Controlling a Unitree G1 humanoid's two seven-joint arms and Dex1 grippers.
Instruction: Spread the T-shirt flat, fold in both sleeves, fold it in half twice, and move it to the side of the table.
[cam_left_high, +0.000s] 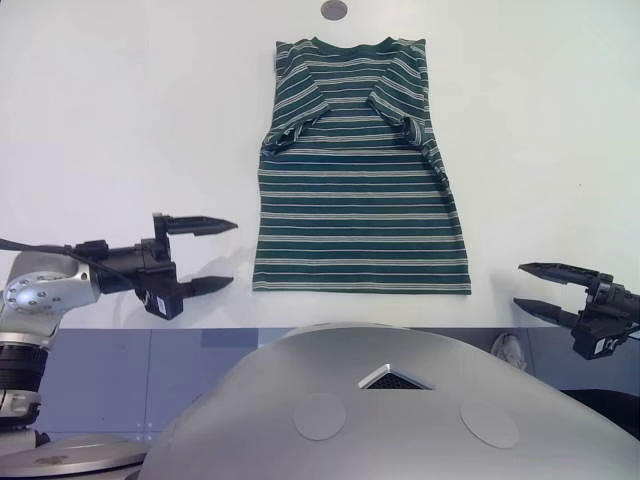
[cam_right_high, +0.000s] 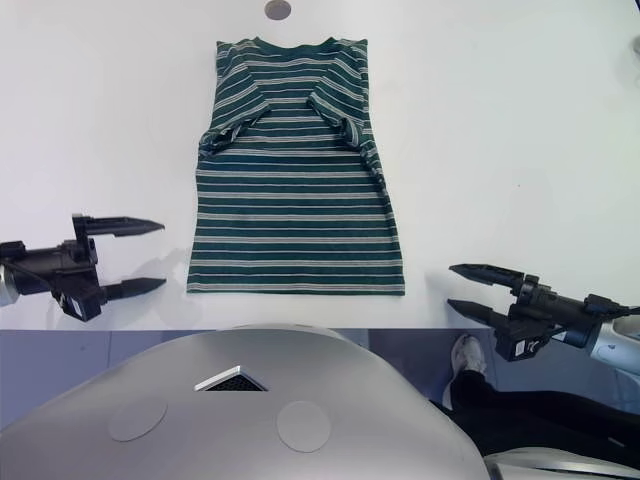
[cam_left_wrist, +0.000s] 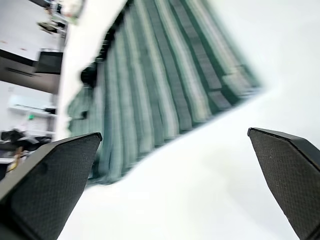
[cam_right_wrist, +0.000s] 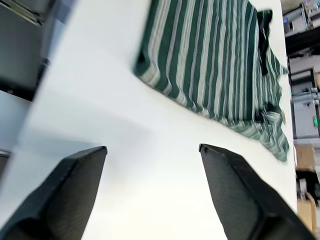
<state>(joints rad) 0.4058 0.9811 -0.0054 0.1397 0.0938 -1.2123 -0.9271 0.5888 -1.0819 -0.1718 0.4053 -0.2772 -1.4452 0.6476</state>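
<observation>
Shirt position: T-shirt (cam_left_high: 360, 170) lies flat on the table (cam_left_high: 120, 120), its long axis running straight away from the robot; collar (cam_left_high: 350, 43) at the far end, hem (cam_left_high: 360, 285) toward the near edge; both sleeves (cam_left_high: 290, 135) look turned in over the chest, so you are likely at the first half-fold.

Key relation: the hem runs crosswise between the two arms, and its two corners are the likely pick points; left tool (cam_left_high: 233, 254) sits just beside the hem's left corner, level with it, fingertips pointing inward at the cloth; right tool (cam_left_high: 519, 285) sits near the table's front edge, well apart from the right corner and slightly nearer the robot than the hem line; the left arm is the nearer one.

Tool state: the left is spread wide, the right only part open, both holding nothing, touching neither cloth nor table as far as you can judge; the wrist views show bare table between each pair of fingers, with the striped cloth beyond.

Expect the right arm to need the longer inward reach before a matched pinch on both corners.
</observation>
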